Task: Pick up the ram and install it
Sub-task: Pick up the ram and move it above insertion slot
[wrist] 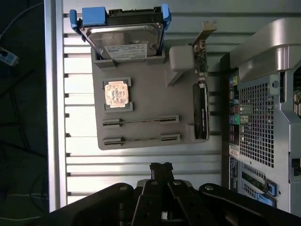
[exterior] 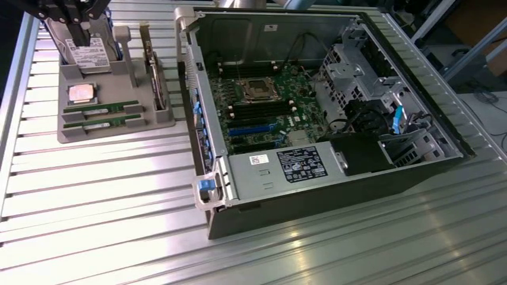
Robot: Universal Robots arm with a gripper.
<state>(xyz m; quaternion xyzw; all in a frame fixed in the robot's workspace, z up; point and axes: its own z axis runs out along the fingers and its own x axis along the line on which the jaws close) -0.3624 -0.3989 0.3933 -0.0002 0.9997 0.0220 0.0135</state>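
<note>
1. Exterior view: the pincer hangs at the exterior view's left, above the ram sticks' side of the grey holder on the worktop. One ram stick and a second ram stick lie in their slots on that holder, near the processor. The open computer case sits to the exterior view's right.
2. Wrist view: the pincer has its tips pinched together, gripping nothing. The ram stick and the second ram stick sit untouched in the holder, apart from the tips. The second one is closer.
</note>
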